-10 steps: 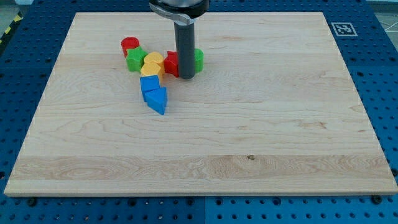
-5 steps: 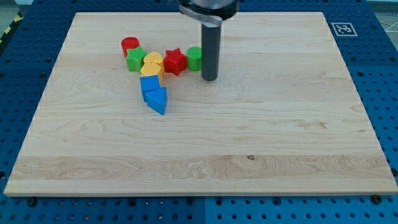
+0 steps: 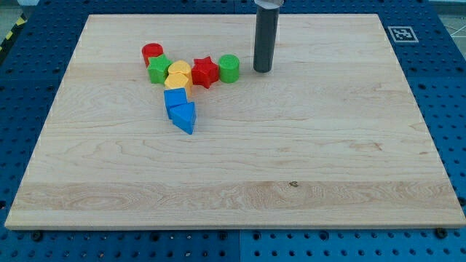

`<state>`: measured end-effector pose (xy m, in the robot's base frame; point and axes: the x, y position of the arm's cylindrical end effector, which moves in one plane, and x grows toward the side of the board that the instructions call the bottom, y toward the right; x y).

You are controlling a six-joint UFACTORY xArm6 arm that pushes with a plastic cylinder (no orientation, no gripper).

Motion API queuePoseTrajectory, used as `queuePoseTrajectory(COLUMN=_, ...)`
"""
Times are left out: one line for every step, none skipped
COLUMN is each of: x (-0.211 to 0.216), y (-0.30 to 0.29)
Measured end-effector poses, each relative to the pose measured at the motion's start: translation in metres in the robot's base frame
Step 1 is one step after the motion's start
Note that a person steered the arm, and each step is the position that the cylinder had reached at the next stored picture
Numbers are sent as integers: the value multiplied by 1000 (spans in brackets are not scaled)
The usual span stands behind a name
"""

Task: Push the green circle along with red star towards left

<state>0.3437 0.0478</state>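
The green circle (image 3: 228,68) sits on the wooden board (image 3: 291,145), touching the right side of the red star (image 3: 204,71). My tip (image 3: 262,70) stands to the right of the green circle, a small gap away, not touching it. The rod rises out of the view's top. The red star's left side meets a yellow block (image 3: 178,75).
Left of the star are a yellow block, a green block (image 3: 159,70) and a red cylinder (image 3: 152,53). Below them lie a blue cube (image 3: 175,99) and a blue triangle (image 3: 184,116). A marker tag (image 3: 400,33) sits at the board's top right.
My tip has moved right and toward the view's top, from in front of the star and green circle to the circle's right. The blocks have not moved.
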Motion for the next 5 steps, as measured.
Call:
queuePoseTrajectory(x=-5, y=-7)
queuePoseTrajectory(x=-5, y=-26)
queuePoseTrajectory(x=-5, y=-46)
queuePoseTrajectory(x=-5, y=-59)
queuePoseTrajectory(x=-5, y=-60)
